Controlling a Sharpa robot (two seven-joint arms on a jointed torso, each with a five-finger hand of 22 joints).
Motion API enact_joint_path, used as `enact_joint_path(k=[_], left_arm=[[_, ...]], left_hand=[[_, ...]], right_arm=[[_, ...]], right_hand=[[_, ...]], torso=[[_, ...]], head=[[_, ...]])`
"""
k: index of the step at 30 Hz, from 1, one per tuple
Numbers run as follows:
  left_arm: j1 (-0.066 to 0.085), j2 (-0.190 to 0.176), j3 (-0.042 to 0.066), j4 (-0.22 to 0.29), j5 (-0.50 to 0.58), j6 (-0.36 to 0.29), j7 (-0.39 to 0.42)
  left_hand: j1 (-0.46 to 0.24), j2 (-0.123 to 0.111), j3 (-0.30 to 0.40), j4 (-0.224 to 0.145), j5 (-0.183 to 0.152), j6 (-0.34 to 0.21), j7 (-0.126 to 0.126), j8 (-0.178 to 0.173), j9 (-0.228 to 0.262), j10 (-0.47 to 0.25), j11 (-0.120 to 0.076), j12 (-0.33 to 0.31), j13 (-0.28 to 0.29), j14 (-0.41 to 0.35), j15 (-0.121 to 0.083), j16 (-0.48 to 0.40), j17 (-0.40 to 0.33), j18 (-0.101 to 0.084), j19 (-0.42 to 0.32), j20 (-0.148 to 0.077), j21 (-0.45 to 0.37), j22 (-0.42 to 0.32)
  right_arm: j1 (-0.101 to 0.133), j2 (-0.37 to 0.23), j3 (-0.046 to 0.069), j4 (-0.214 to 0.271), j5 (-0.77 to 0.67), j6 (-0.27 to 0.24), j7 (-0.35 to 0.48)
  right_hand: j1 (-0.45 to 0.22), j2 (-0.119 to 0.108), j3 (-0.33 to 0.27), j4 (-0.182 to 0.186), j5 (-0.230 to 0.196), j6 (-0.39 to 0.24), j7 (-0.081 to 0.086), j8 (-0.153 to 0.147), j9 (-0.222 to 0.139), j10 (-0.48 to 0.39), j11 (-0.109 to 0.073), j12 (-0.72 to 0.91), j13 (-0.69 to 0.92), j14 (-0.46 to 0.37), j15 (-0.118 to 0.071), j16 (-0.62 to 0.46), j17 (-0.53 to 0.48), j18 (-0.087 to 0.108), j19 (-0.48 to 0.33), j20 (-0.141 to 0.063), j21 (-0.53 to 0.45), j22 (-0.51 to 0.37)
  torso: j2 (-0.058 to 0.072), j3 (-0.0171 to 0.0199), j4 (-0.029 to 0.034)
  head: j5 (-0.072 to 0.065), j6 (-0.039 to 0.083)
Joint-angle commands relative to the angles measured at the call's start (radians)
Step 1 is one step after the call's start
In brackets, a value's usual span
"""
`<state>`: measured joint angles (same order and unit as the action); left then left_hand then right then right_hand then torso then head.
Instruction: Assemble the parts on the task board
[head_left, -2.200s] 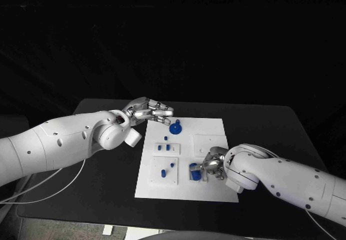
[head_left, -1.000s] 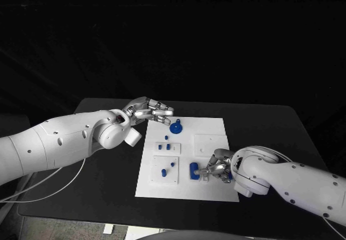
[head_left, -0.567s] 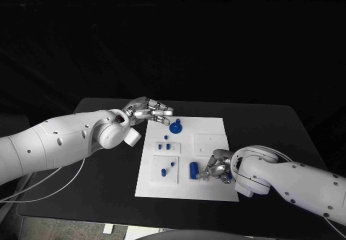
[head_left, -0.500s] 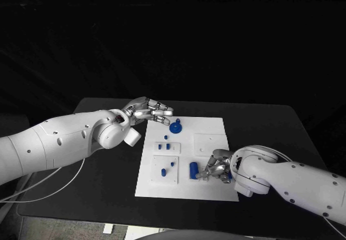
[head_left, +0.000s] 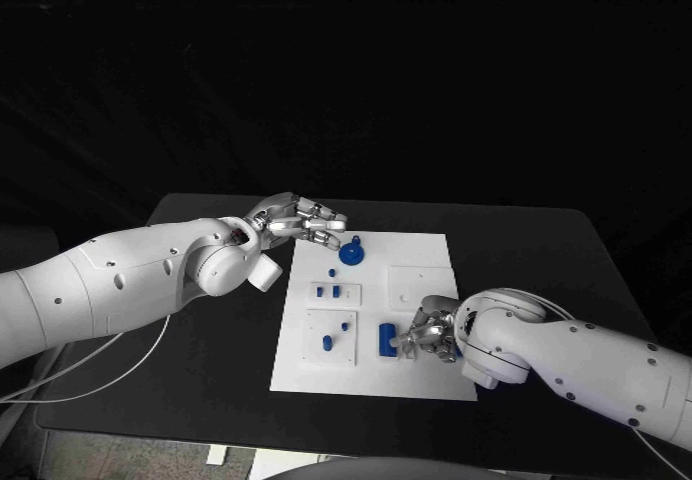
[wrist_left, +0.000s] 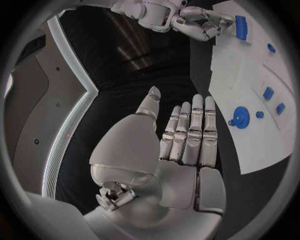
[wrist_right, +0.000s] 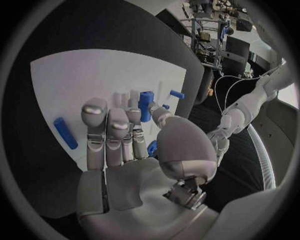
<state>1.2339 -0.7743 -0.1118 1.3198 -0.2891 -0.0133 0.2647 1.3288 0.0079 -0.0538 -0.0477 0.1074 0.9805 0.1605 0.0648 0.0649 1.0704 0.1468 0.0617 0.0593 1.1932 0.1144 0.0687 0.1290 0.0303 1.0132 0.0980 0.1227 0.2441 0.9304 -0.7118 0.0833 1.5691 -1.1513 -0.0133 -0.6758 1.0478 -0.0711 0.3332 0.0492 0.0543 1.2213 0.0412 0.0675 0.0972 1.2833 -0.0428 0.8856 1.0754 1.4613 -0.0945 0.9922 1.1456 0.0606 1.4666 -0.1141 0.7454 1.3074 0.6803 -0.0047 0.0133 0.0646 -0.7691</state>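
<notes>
The white task board (head_left: 426, 380) lies mid-table. My right hand (head_left: 430, 335) is at its near right part, fingertips against the side of an upright blue block (head_left: 388, 338) (wrist_right: 145, 105) (wrist_left: 240, 27). A bit of blue (wrist_right: 152, 148) shows under its thumb; I cannot tell if it is held. A blue peg stands on the near left fixture. Two small blue pieces (head_left: 333, 292) sit mid-board, and a round blue part (head_left: 351, 254) (wrist_left: 240, 117) lies farther back. My left hand (head_left: 297, 221) (wrist_left: 184, 135) hovers at the far left corner, fingers straight, holding nothing.
The black table (head_left: 216, 340) surrounds the board, with bare room on both sides. A white raised plate (head_left: 418, 285) sits on the board's right half, just beyond my right hand. My left forearm (head_left: 130, 285) crosses the table's left part.
My right hand has barely moved, still at the blue block, which stands in the same place on the board. The left arm has not moved.
</notes>
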Motion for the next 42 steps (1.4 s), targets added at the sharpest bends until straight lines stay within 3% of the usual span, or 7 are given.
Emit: enact_joint_path(k=[1, 11, 20, 23, 26, 32, 42], left_arm=[[0.000, 0.002, 0.000, 0.001, -0.002, 0.017, 0.005], [0.000, 0.002, 0.000, 0.001, -0.003, 0.018, 0.003], [0.000, 0.001, 0.000, 0.000, -0.004, 0.014, 0.006], [0.000, 0.001, 0.000, 0.000, -0.004, 0.009, 0.011], [0.000, 0.000, 0.000, -0.001, -0.003, 0.003, 0.019], [0.000, -0.001, 0.000, 0.000, 0.005, -0.011, 0.040], [0.000, -0.002, 0.000, 0.001, 0.011, -0.019, 0.051]], left_hand=[[-0.007, 0.004, 0.000, 0.007, 0.000, -0.008, 0.000, 0.000, 0.000, -0.009, 0.000, -0.002, 0.001, -0.003, 0.000, -0.003, 0.001, 0.017, 0.001, 0.000, 0.003, -0.001], [-0.007, 0.004, 0.000, 0.007, 0.000, -0.008, 0.000, 0.000, 0.000, -0.009, 0.000, -0.002, 0.001, -0.003, 0.000, -0.003, 0.001, 0.017, 0.001, 0.000, 0.003, -0.001], [-0.006, 0.006, 0.000, 0.007, 0.001, -0.008, 0.000, 0.000, 0.000, -0.010, 0.000, -0.002, 0.001, -0.003, 0.000, -0.003, 0.001, 0.017, 0.000, 0.000, 0.007, -0.006], [-0.006, 0.006, 0.000, 0.007, 0.001, -0.008, 0.000, 0.000, 0.000, -0.010, 0.000, -0.002, 0.001, -0.003, 0.000, -0.003, 0.001, 0.017, 0.000, 0.000, 0.007, -0.006], [-0.005, 0.007, -0.001, 0.005, 0.001, -0.005, -0.001, 0.001, 0.000, -0.005, -0.001, -0.002, 0.001, -0.001, -0.001, -0.002, 0.002, 0.017, 0.001, -0.001, 0.009, -0.009], [-0.002, 0.014, -0.002, 0.000, 0.003, 0.008, -0.006, 0.001, 0.000, 0.022, -0.009, -0.002, 0.001, 0.010, -0.006, -0.001, 0.004, 0.014, 0.003, -0.005, 0.013, -0.011], [-0.002, 0.018, -0.006, -0.004, 0.004, 0.014, -0.008, 0.000, 0.000, 0.038, -0.014, -0.002, 0.001, 0.014, -0.009, -0.002, 0.004, 0.011, 0.005, -0.009, 0.016, -0.013]], right_arm=[[-0.004, 0.003, -0.001, -0.003, -0.013, 0.018, 0.000], [-0.010, 0.005, -0.001, -0.007, -0.011, 0.032, -0.001], [-0.012, -0.025, 0.003, 0.009, -0.017, -0.060, 0.027], [-0.012, -0.050, 0.027, 0.023, -0.015, -0.076, 0.039], [-0.011, -0.079, 0.063, 0.035, -0.012, -0.076, 0.046], [-0.003, -0.143, 0.120, 0.037, -0.016, -0.035, 0.043], [0.003, -0.195, 0.140, 0.004, -0.096, 0.078, -0.005]], right_hand=[[0.005, -0.008, 0.003, -0.010, -0.005, 0.005, 0.002, -0.003, -0.001, 0.004, 0.002, 0.002, 0.001, 0.005, -0.004, -0.001, 0.001, -0.006, 0.056, -0.009, 0.004, 0.089], [0.017, -0.025, 0.020, -0.046, -0.001, 0.005, 0.002, -0.004, 0.004, 0.002, 0.003, 0.003, 0.002, 0.004, -0.002, -0.001, -0.002, -0.004, 0.055, -0.005, 0.002, 0.089], [0.020, -0.055, 0.022, -0.027, -0.003, 0.003, 0.003, -0.003, 0.014, 0.006, 0.004, 0.017, 0.012, 0.004, -0.004, -0.003, -0.006, -0.002, 0.057, -0.007, 0.005, 0.089], [0.031, -0.065, 0.022, -0.018, -0.003, -0.004, 0.006, -0.004, 0.019, 0.008, 0.004, 0.023, 0.017, 0.005, -0.004, -0.001, -0.006, -0.002, 0.057, -0.007, 0.009, 0.089], [0.044, -0.068, 0.023, -0.021, -0.003, -0.014, 0.008, -0.004, 0.019, 0.011, 0.006, 0.030, 0.022, 0.004, -0.002, -0.001, -0.007, -0.002, 0.057, -0.006, 0.010, 0.089], [0.098, -0.064, 0.023, -0.067, 0.008, 0.001, 0.003, -0.003, 0.044, 0.011, 0.003, 0.040, 0.030, 0.005, -0.002, 0.002, -0.007, -0.003, 0.056, -0.004, 0.015, 0.091], [0.112, -0.053, 0.010, -0.114, 0.025, 0.006, -0.008, -0.004, 0.168, 0.006, -0.003, 0.034, 0.027, 0.004, -0.004, 0.013, -0.002, -0.009, 0.055, -0.007, 0.019, 0.093]], torso=[[0.000, -0.0003, -0.0005], [0.000, -0.0001, -0.0005], [0.000, 0.0008, -0.0014], [-0.001, 0.0006, -0.0022], [-0.001, 0.0010, -0.0030], [-0.001, 0.0015, -0.0031], [0.000, 0.0013, -0.0027]], head=[[0.001, -0.001], [0.000, -0.002], [-0.002, 0.002], [-0.004, 0.004], [-0.008, 0.007], [-0.019, 0.011], [-0.033, 0.012]])
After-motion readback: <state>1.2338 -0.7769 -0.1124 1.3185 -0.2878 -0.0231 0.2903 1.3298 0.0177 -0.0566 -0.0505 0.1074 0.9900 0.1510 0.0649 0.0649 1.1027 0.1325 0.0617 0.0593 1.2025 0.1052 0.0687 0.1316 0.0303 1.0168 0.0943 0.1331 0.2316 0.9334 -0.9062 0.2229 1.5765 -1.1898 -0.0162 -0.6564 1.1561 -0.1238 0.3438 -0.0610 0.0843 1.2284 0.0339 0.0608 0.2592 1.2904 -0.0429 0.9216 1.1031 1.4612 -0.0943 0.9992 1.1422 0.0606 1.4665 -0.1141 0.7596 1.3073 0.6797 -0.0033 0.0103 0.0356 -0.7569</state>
